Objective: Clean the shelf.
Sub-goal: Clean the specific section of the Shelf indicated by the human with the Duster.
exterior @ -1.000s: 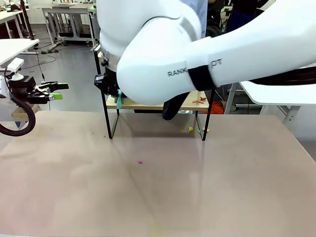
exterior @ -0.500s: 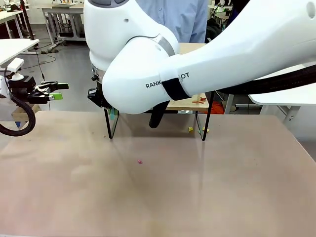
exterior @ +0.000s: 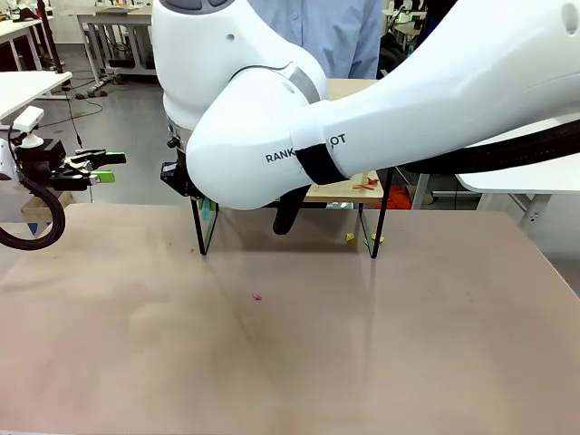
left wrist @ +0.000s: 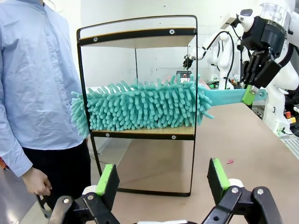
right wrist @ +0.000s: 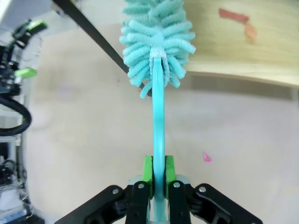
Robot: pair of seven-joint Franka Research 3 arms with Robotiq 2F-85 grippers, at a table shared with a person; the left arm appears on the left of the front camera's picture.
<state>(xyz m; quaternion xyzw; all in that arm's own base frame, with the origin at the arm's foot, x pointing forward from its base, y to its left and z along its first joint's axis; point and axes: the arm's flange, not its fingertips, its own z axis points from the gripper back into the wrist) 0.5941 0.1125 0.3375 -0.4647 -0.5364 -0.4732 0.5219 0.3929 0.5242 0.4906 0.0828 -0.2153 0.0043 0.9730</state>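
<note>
Now R claw [right wrist: 158, 171] clamps duster [right wrist: 156, 28] on shelf [left wrist: 140, 133] board; L claw [left wrist: 163, 177] apart, tan table [exterior: 272, 372] w/ scraps [exterior: 257, 296].

1. "RANK" [exterior: 283, 156] is printed in grey capitals on the white casing of the right arm [exterior: 435, 82], just left of centre in the front view.
2. "OT" [exterior: 337, 140] is printed in the same grey capitals on the same casing, just right of a black band [exterior: 317, 163] that wraps the arm and covers the letters between.
3. Both pieces of lettering slant slightly upward to the right, along the arm.
</note>
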